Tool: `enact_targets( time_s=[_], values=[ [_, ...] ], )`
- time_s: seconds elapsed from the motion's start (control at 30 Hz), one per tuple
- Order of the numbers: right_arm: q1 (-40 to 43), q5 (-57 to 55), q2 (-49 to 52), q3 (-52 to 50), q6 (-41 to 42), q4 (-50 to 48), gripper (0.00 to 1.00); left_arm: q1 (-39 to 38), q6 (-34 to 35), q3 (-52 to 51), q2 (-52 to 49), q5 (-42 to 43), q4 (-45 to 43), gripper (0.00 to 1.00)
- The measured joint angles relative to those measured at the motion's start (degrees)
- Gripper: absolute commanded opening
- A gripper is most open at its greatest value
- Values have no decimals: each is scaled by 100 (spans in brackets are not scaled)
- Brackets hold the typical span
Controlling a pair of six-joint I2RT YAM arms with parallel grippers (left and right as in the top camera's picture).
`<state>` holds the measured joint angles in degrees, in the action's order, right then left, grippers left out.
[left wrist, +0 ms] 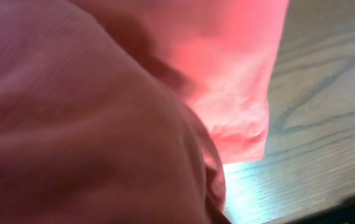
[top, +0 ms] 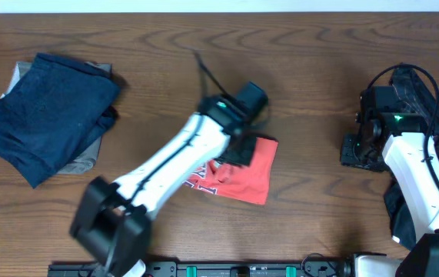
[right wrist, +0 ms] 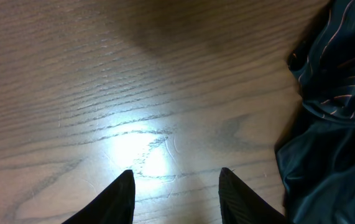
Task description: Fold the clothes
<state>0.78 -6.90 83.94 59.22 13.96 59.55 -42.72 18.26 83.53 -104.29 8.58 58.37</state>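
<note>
Status: partway through. The left pincer (top: pixel 238 148) is clenched, and going by the left wrist view it's pinching the coral-red T-shirt (left wrist: pixel 227 74). Red cloth fills that view and drapes right against the lens, with the pincer's own tips hidden behind it, so the exact bite point can't be told. From overhead the shirt (top: pixel 251 175) lies directly under and just ahead of that pincer. It's already down to a compact rough rectangle with some lettering showing, but one corner is rumpled and the edges aren't square, so I'd call this fold in progress, not finished. The navy-blue stack (top: pixel 50 115) sits well apart, off to the left pincer's left. It looks folded and piled, though a bit skewed, so I count it done. The right pincer (right wrist: pixel 176 177) is released, jaws apart with nothing between them, hovering over bare worktop (right wrist: pixel 133 74). The dark striped garment (right wrist: pixel 332 124) lies in a loose heap near that pincer, off its right-hand finger and not touching it. It's clearly unfolded, so it's the main item left. Remaining, by my read: close and flatten the red shirt, then spread and fold the dark one.
</note>
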Motion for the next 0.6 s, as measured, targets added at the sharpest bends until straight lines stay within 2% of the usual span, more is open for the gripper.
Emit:
enact_targets(
  time_s=[0.1,0.2,0.33,0.6],
  values=[
    [0,50,0,0,0,2,43,-221,2,0,-240,0,-166,6],
    [0,90,0,0,2,0,50,-326,2,0,-297,0,-297,6],
    [0,111,0,0,-39,0,55,-415,13,0,-297,0,-485,6],
    [0,262,0,0,-57,-17,57,-636,24,0,-297,22,-850,7]
  ],
)
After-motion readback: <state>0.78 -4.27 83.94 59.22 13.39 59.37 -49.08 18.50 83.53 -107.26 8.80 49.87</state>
